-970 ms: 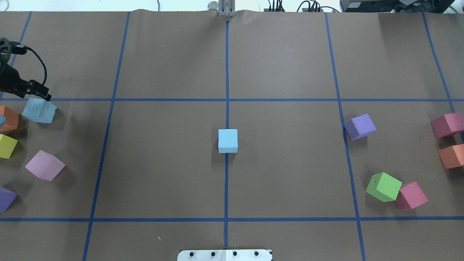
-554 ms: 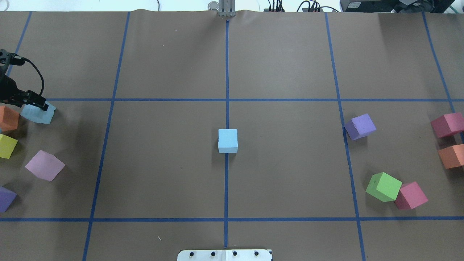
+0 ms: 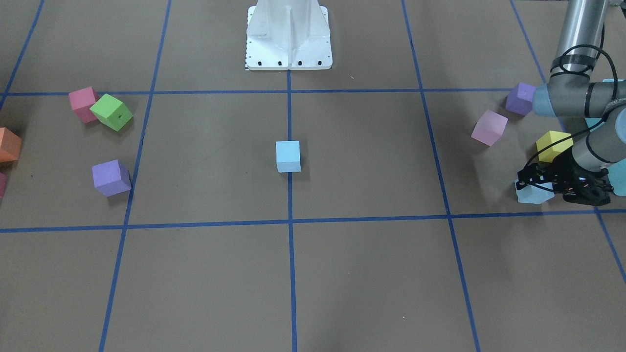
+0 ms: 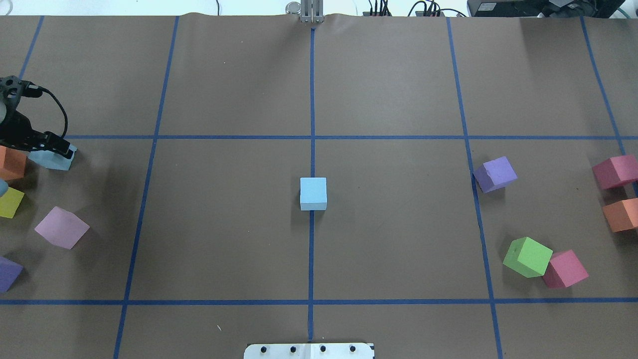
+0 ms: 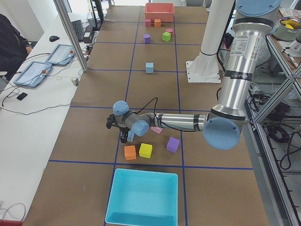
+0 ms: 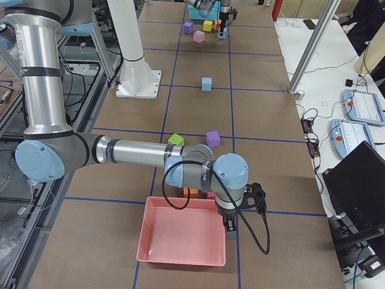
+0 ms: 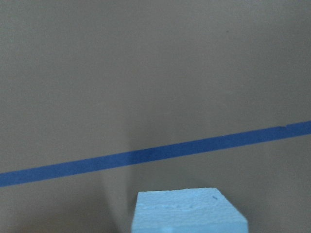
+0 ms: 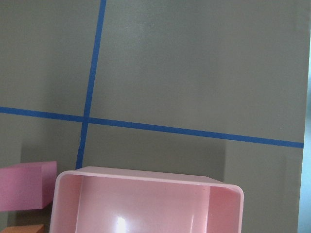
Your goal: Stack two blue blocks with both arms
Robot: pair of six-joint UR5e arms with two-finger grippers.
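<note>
I see matt brown paper (image 4: pixel 398 75) over the table, slightly rippled along its twelve o'clock edge. The centre blue block (image 4: pixel 313 193) looks like dull foam. The nine o'clock blue block (image 7: pixel 189 211) shows a fine, grainy, pitted face up close. The pink tray (image 8: pixel 146 174) is glossy plastic and catches a highlight. The left arm (image 5: pixel 233 80) has satin metal tubes.

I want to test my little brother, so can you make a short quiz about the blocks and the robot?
1. True or false: the middle blue block sits on a tape line.
2. How many small blue blocks are on the table? A one, B two, C four.
3. Fill in: the left gripper is down at the side blue block, next to an ____ cube.
Key: 1 true. 2 B. 3 orange cube.
</note>
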